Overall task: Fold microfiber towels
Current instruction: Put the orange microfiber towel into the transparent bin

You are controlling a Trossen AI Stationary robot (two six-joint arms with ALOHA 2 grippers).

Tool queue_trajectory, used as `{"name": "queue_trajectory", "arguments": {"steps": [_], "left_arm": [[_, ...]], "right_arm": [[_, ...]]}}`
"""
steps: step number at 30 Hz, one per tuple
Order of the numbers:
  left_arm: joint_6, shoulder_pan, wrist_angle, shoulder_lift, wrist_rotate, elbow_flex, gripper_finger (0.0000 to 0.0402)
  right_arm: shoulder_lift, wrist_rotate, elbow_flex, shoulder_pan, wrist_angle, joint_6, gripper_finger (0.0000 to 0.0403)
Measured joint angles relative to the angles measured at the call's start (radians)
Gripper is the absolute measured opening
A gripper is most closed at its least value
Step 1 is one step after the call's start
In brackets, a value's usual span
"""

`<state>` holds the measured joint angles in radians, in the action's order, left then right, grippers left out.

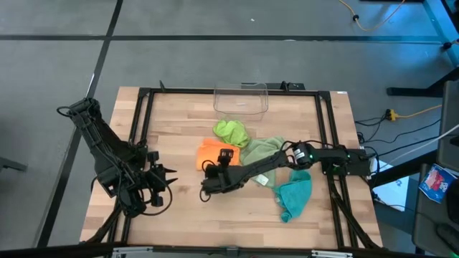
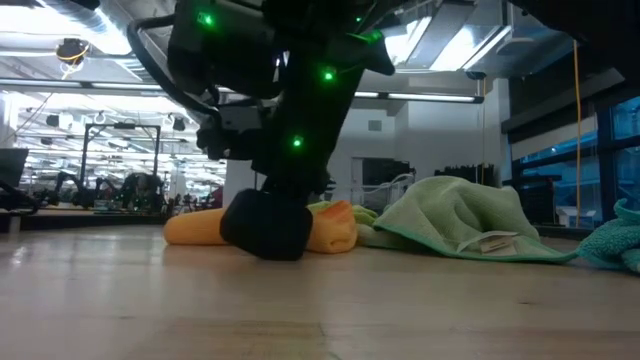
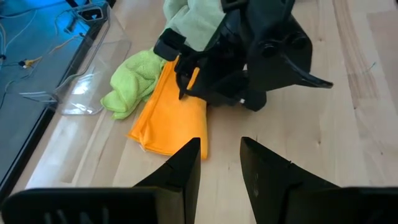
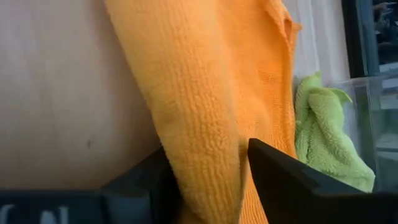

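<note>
The orange towel [image 1: 210, 152] lies bunched on the table's middle, with my right gripper [image 1: 219, 163] part open around it. Behind it the lime green towel [image 1: 231, 131] lies crumpled near the bin. To its right the sage green towel [image 1: 262, 149] is draped on the wood, its white tag [image 2: 497, 242] showing. Under the right arm, the teal towel [image 1: 295, 193] lies near the right edge. My left gripper [image 3: 221, 162] hovers open at the table's left, with nothing between its fingers. My right gripper has a thick rolled fold of the orange towel [image 4: 205, 168] between its two fingers [image 4: 280, 180], at the towel's near end. The fingers slant down from the table's right side and lie along the fold. The rest of the towel rests on the wood.
A clear plastic bin [image 1: 240, 100] stands at the far middle edge. A black frame [image 1: 143, 129] runs around the tabletop. Bare wood stretches along the near edge and between the two arms.
</note>
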<state>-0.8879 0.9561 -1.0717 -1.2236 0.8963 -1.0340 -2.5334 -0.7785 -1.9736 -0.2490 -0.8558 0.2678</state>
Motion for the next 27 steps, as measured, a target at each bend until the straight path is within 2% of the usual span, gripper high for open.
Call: {"name": "queue_trajectory", "arguments": {"steps": [5, 12, 20, 27], "left_arm": [[0.0, 0.0, 0.001, 0.0, 0.0, 0.0, 0.0105], [0.003, 0.0, 0.001, 0.0, 0.0, 0.0, 0.0105], [0.004, 0.0, 0.001, 0.0, 0.0, 0.0, 0.0105], [0.004, 0.0, 0.001, 0.0, 0.0, 0.0, 0.0105]], "right_arm": [[0.001, -0.035, 0.01, -0.006, 0.004, 0.067, 0.0189], [-0.002, -0.056, -0.006, -0.021, 0.06, -0.019, 0.017], [-0.005, -0.064, -0.027, -0.026, 0.066, -0.037, 0.015], [-0.005, -0.066, -0.028, -0.027, 0.067, -0.035, 0.0101]]}}
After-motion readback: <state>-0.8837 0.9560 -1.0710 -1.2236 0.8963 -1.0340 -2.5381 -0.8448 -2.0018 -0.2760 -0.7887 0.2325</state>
